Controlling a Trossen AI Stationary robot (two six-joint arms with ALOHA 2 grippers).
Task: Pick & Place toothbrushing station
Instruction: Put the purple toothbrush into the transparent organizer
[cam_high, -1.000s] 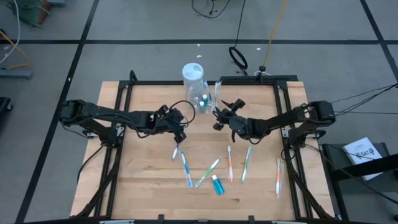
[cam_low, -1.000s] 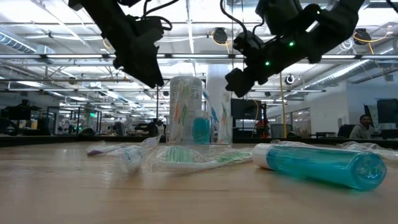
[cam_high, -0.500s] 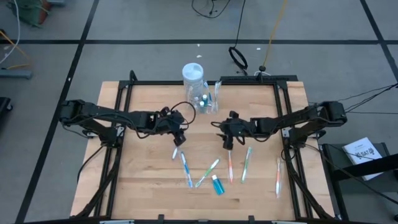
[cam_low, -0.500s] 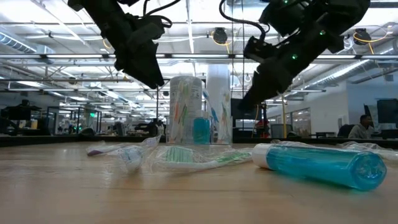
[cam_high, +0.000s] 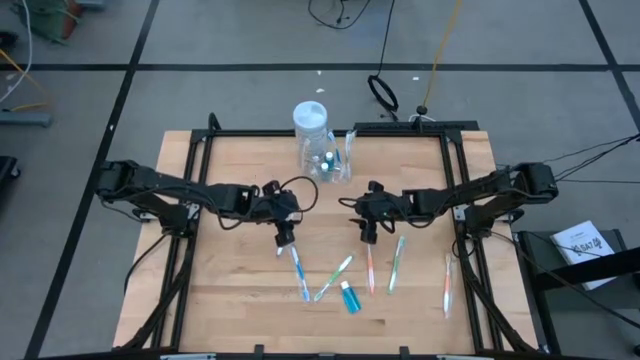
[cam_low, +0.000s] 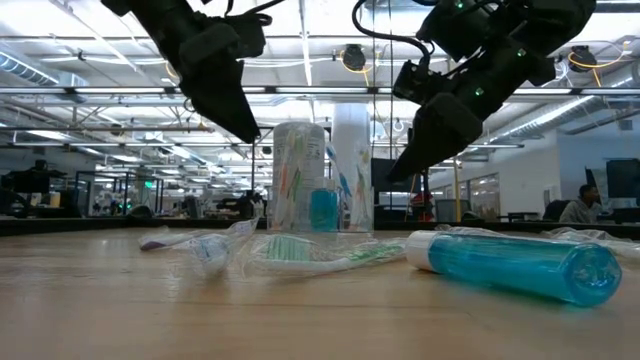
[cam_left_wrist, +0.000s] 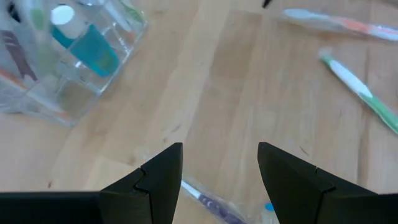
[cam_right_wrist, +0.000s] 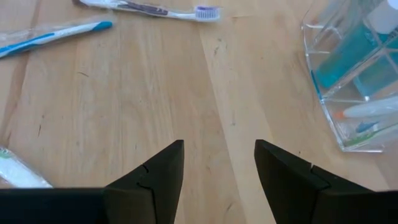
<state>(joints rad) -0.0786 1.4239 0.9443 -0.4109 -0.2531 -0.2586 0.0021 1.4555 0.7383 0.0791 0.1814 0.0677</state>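
Bright, even overhead light — soft shadows, ceiling-strip glare, blurred foreground tube (cam_low: 515, 265) in low view.

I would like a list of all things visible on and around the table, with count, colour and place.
table: one, light wood, centre
jar: one, clear with white lid, far table edge
cup: one, clear, beside jar, teal tubes inside
toothbrushes: six loose, pastel, near half of table
tube: one, teal, lying among toothbrushes
person: one, far in room behind
left gripper: open, over table centre
right gripper: open, over table centre
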